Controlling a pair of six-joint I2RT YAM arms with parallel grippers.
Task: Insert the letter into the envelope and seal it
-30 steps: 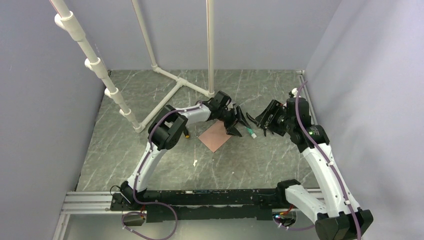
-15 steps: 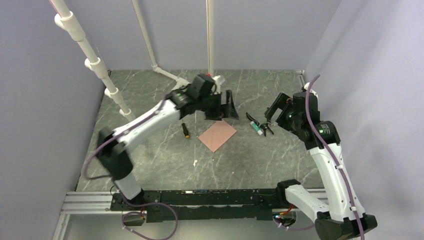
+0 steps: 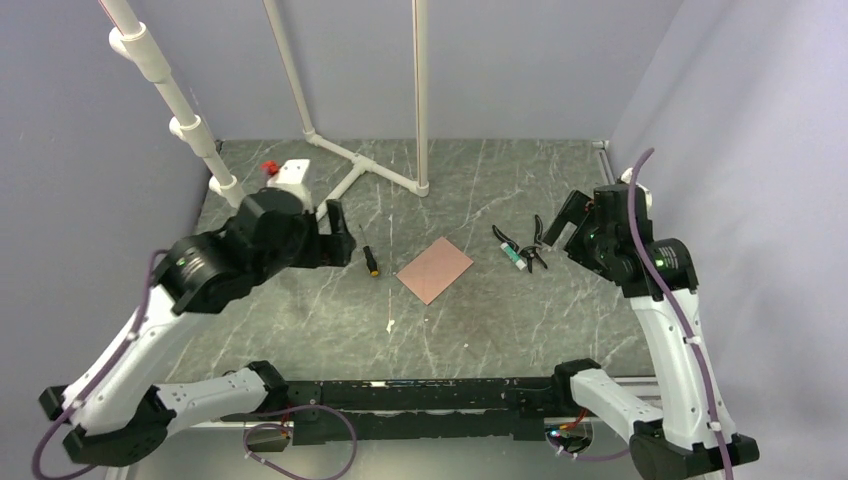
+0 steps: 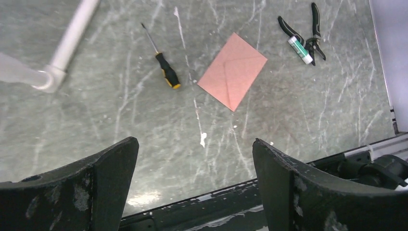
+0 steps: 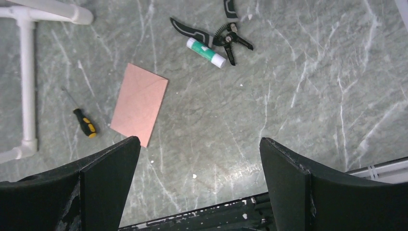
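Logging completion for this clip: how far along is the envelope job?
Looks done: the envelope lies flat with its flap folded shut, and no loose letter shows, so it is probably inside. In hand: nothing; left gripper and right gripper are open, away from it. Left: nothing visible, though whether the flap is glued cannot be told.

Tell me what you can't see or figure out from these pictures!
- Letter: in no view; the closed envelope would hide it if it is inside.
- Whether it is glued shut or only folded: too small to tell in every view.
- Glue stick label: too small to read, right wrist view.
- Pliers: one handle cut off by the top edge, right wrist view.
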